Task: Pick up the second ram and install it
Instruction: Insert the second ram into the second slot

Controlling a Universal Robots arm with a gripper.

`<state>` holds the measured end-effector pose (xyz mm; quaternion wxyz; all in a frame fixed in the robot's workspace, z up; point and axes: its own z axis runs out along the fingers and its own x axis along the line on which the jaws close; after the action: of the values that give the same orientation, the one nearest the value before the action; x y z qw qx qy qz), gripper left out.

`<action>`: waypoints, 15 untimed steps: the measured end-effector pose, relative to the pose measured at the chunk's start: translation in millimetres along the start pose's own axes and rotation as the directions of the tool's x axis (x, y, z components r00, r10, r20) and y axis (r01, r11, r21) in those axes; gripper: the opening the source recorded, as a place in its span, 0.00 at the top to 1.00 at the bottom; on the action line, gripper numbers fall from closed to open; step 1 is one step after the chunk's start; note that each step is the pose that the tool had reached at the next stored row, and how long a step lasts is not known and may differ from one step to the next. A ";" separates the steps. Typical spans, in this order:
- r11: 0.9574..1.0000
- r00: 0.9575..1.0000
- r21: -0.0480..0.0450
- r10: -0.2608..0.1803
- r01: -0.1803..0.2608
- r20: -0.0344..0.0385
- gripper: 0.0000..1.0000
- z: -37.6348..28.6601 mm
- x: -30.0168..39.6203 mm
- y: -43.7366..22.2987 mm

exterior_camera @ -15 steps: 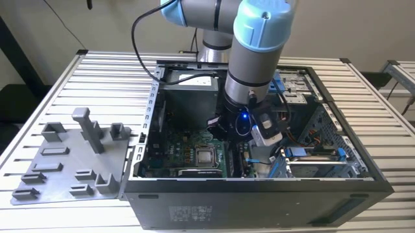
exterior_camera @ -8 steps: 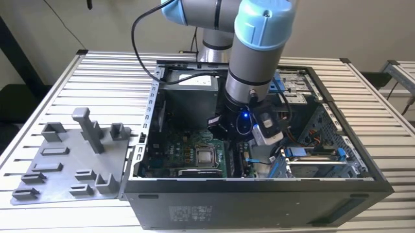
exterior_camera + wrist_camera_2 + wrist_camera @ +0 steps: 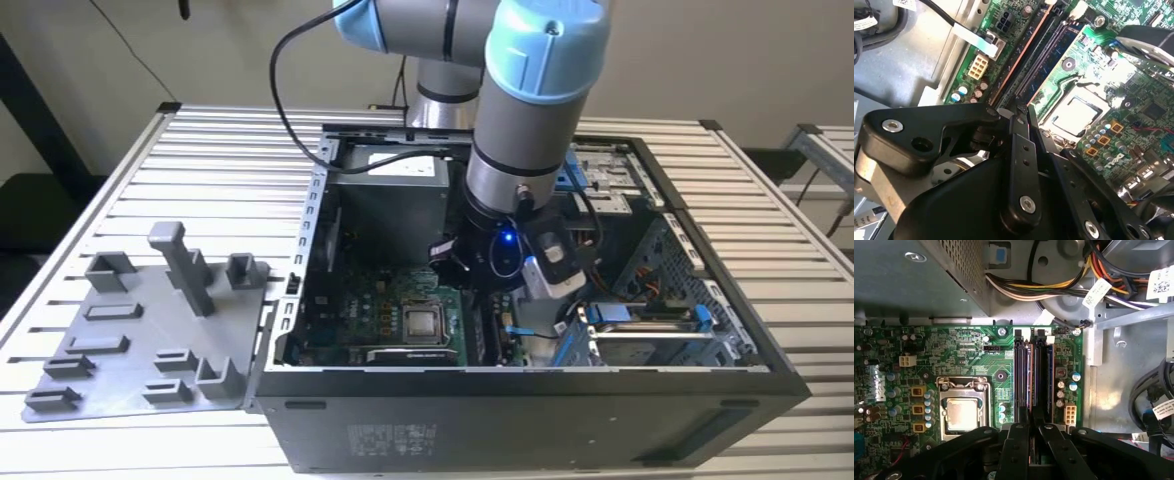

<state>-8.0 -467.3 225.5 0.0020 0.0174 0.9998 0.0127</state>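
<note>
Closest to the wrist cameras, the gripper point(image 3: 1033, 432) is seen lowered into the open computer case point(image 3: 534, 385), its two black fingers point(image 3: 1018, 450) drawn in close together directly above the memory slots. Whether a thin board is pinched between the fingertips or whether they are merely pressed down on an edge cannot be told; the gap between them is narrow and dark.

Just beyond the fingertips, the second ram point(image 3: 1050, 377) is judged to be the bluish strip seen edge-on in the slot nearer the processor socket, running away from the gripper toward the white latches point(image 3: 1024, 332) at the far end. Beside it, another stick point(image 3: 1027, 375) with a coppery edge is seated in a neighbouring slot. In the second wrist view the same bluish strip point(image 3: 1056, 50) is seen lying along its slot rail.

Further out, the processor socket point(image 3: 961, 412) is found beside the slots, and the power supply point(image 3: 919, 275) with its bundled cables point(image 3: 1054, 287) lies past the board's far edge.

Several risks are judged from this. If the stick is not squared with the slot, downward force could bend it or damage the contacts. Uneven pressure applied at the near end alone could leave the far latch unclosed. The neighbouring stick could also be struck by a finger, given how close the slots are set.
</note>
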 end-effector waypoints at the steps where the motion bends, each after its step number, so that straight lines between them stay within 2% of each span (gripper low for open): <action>1: 1.000 1.000 0.000 0.000 0.000 0.000 0.86 0.0 0.0 0.0; 15: 1.000 1.000 -0.001 0.000 0.000 0.000 0.86 1.9 0.6 -0.1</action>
<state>-8.6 -467.3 223.6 0.0020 0.0172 0.9998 0.0130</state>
